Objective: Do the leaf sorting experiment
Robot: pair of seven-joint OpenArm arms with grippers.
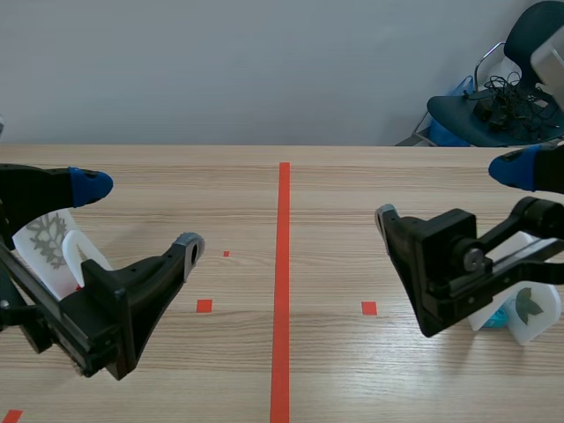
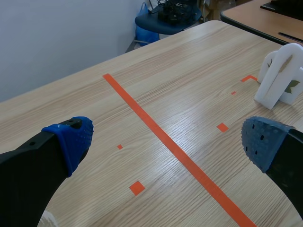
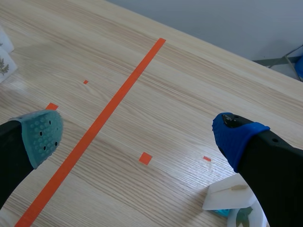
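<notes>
Arms (image 1: 115, 300) half hide the left leaf stand (image 1: 46, 247) and right leaf stand (image 1: 539, 310).

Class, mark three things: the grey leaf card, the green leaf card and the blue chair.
grey leaf card (image 1: 44, 240): scene view, on the leaf print.
green leaf card (image 1: 530, 306): scene view, on the leaf print.
blue chair (image 1: 467, 122): scene view, on the seat.

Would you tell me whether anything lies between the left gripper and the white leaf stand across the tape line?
Nothing visible does: between the open left gripper and the white leaf stand there is only table with flat tape marks.
</notes>
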